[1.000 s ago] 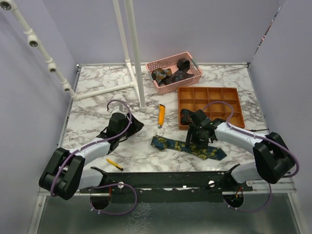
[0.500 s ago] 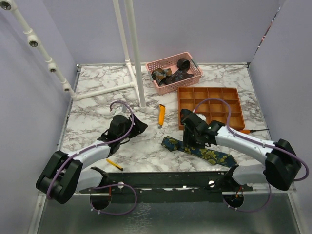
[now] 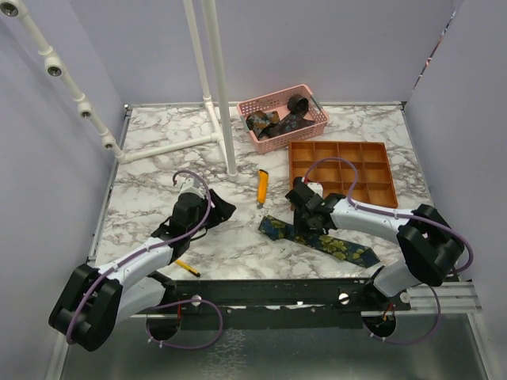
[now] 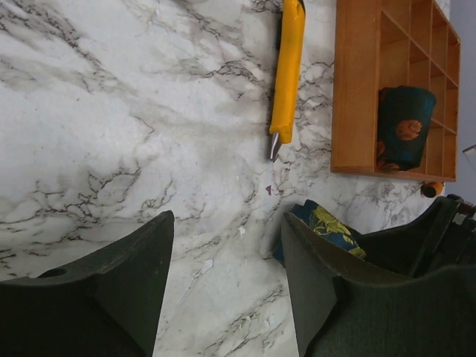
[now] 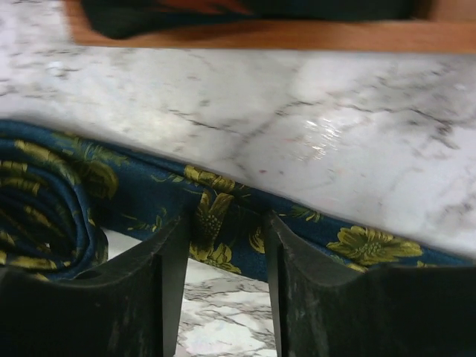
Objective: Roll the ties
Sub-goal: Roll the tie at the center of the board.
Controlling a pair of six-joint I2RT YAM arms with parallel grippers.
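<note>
A navy tie (image 3: 337, 245) with yellow-green flowers lies slanted on the marble, in front of the orange tray (image 3: 380, 194). My right gripper (image 3: 299, 222) is at the tie's left part. In the right wrist view its jaws (image 5: 225, 219) stand apart, astride the flat strip (image 5: 357, 242), with a rolled coil (image 5: 44, 216) of the same tie just to the left. My left gripper (image 3: 220, 207) hovers open over bare marble with nothing between its fingers (image 4: 227, 219); the tie's end (image 4: 327, 227) shows past its right finger. A coiled dark tie (image 4: 405, 126) sits in a tray compartment.
An orange-yellow utility knife (image 3: 262, 187) lies between the arms, left of the tray. A pink basket (image 3: 273, 142) at the back holds more dark ties (image 3: 277, 121). A white pipe stand (image 3: 226, 119) rises at the back left. A yellow pencil (image 3: 186, 267) lies near the left arm.
My right gripper has moved left along the tie toward its rolled end, and its jaws have narrowed. The tie has shifted slightly. The left arm has edged back, still open.
</note>
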